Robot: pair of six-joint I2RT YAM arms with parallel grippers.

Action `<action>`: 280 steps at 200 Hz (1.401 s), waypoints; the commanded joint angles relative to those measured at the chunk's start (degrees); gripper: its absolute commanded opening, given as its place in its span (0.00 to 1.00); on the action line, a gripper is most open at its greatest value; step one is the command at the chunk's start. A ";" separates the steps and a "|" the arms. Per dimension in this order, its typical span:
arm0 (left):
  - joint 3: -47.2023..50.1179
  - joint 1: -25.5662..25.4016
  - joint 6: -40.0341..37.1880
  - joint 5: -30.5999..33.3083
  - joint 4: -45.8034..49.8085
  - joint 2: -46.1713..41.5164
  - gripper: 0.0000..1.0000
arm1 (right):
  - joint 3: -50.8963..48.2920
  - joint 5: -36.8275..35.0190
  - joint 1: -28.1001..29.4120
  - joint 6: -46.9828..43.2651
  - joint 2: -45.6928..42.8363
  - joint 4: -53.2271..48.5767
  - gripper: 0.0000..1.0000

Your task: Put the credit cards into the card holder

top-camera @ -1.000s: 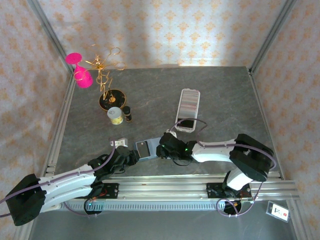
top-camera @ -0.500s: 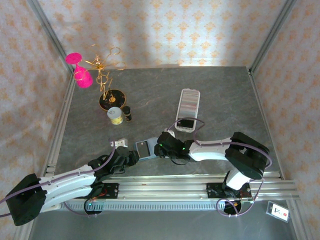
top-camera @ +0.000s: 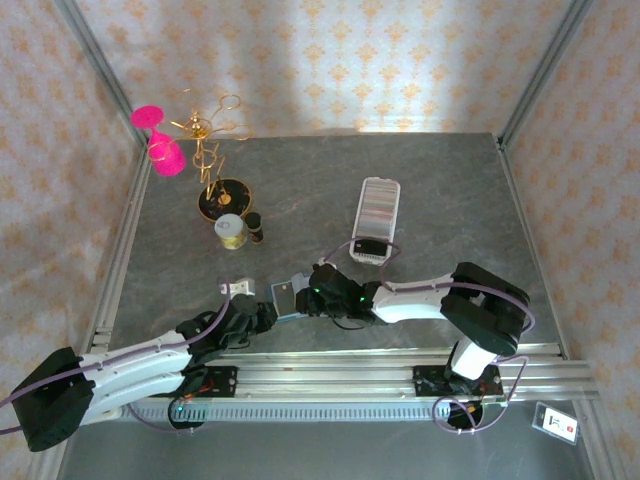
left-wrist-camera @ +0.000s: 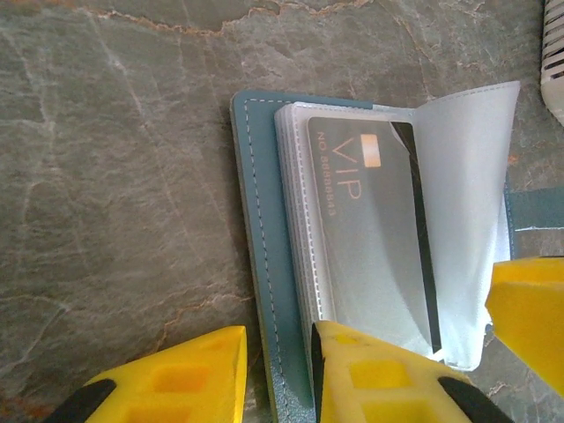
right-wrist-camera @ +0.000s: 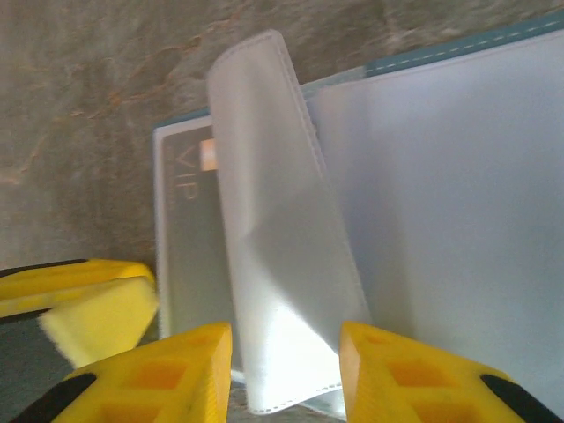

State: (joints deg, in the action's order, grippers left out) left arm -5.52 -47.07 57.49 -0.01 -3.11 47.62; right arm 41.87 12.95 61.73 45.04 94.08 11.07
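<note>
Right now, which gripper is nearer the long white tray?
Right. The right gripper is over the middle of the open card holder; the left gripper is at the holder's left edge, farther away.

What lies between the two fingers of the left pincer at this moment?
The teal cover edge of the card holder lies between them: the left pincer straddles it. The left wrist view shows this.

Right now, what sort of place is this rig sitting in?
Probably a lab test cell dressed up as a home: patterned wallpaper panels on an aluminium frame, a stone-look tabletop, and household props like a gold jewellery stand.
</note>
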 commanded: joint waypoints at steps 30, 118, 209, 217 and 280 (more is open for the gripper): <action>1.73 0.55 1.13 -0.19 -1.24 -0.07 0.24 | 1.24 2.11 0.68 2.03 0.99 6.47 0.37; 2.87 0.55 1.83 0.27 -0.41 -2.57 0.22 | 1.13 3.64 1.29 3.71 1.10 11.72 0.36; 2.71 0.57 2.71 2.06 3.12 -6.35 0.22 | -0.22 12.21 1.55 6.80 -2.89 25.58 0.38; 2.62 0.53 2.71 2.52 3.67 -6.88 0.22 | -0.38 11.26 1.52 5.77 -4.50 24.99 0.40; -1.04 0.56 1.28 4.46 10.17 -12.41 0.22 | 3.47 -0.11 -6.36 -16.40 -18.03 0.54 0.46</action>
State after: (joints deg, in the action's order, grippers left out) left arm -3.51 -47.07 59.96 2.04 2.04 37.26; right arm 42.46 18.35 61.12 41.74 80.49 23.20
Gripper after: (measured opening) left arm 0.219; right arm 0.458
